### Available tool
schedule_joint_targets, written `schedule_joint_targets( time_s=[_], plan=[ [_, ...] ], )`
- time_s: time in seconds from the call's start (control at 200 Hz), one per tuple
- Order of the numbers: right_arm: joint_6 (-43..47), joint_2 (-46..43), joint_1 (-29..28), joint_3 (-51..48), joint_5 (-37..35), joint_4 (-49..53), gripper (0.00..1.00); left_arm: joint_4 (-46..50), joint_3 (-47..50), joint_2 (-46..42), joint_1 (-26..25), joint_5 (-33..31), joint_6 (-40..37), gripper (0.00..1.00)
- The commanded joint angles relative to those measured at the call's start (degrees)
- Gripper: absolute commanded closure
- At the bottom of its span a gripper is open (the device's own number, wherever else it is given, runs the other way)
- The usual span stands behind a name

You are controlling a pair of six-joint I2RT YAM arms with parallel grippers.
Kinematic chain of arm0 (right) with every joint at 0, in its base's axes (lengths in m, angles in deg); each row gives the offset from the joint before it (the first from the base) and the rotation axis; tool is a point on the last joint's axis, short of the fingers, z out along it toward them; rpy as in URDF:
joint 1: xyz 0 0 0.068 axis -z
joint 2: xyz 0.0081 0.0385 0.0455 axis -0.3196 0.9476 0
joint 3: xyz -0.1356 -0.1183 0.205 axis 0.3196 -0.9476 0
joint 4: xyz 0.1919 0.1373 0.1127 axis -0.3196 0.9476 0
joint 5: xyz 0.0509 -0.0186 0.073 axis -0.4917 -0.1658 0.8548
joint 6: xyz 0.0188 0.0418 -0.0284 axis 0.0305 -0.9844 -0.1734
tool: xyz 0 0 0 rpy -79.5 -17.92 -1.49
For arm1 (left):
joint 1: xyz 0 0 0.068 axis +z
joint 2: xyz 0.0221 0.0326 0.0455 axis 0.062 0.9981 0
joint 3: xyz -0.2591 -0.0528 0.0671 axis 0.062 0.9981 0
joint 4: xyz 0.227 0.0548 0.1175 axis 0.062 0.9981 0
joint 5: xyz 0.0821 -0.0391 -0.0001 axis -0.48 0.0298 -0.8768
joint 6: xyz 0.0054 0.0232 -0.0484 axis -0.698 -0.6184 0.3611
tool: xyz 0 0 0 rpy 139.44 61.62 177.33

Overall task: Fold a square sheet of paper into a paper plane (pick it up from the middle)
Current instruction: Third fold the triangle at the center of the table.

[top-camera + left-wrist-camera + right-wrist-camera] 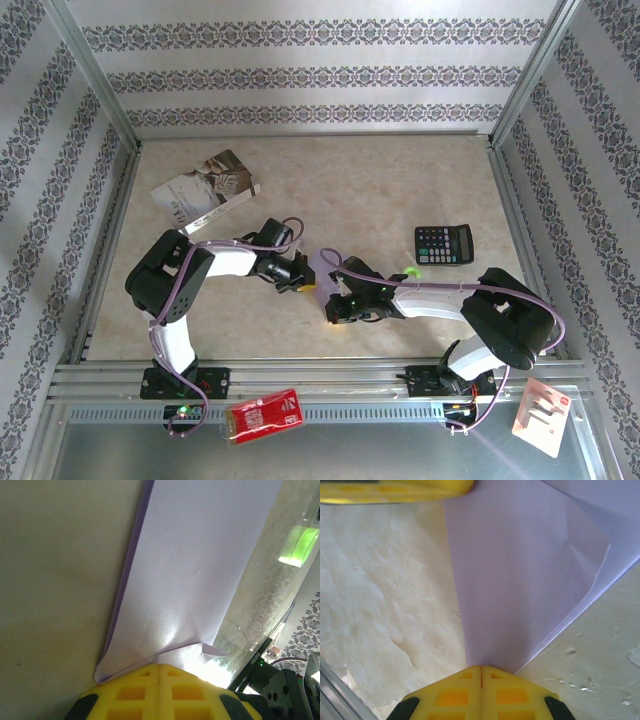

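Observation:
The square sheet of paper (325, 263), pale lilac, is folded into a narrow layered shape and lies between my two grippers on the middle of the table. In the left wrist view the sheet (200, 570) runs away from my left gripper (159, 666), whose yellow jaws are shut on its curled, creased end. My right gripper (481, 669) is shut on the pointed end of the sheet (520, 580). Seen from above, the left gripper (300, 282) and right gripper (335, 302) sit close together. Whether the sheet has the paper plane's wings I cannot tell.
A grey-white printed booklet (205, 190) lies at the back left and a black calculator (444, 244) at the right. A red packet (265, 414) and a white card (543, 415) rest on the near metal ledge. One yellow finger (395, 490) of the left gripper crosses the right wrist view's top.

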Motion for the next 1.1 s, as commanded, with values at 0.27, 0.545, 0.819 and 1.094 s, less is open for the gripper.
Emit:
schedule_joint_targets(
  time_s=[0.27,0.545,0.819,1.094],
  plan=[
    [0.63,1.59,-0.71,-5.06,-3.89,13.47,1.0,1.0,-2.98,4.12,7.53,-6.74,-3.61,0.93],
    [10.2,-4.59,-1.32,-0.97,-2.42,19.88,1.0,1.2,2.41,-9.24,7.99,-6.62,-2.1,0.78],
    [13.13,-17.08,5.06,2.57,-4.15,22.39,0.9,1.08,12.68,-24.58,2.58,-9.88,0.46,0.65],
    [-0.3,-13.31,2.54,2.07,-11.99,8.87,0.78,-8.23,16.81,-24.05,-1.76,-9.74,4.85,0.51]
  ],
)
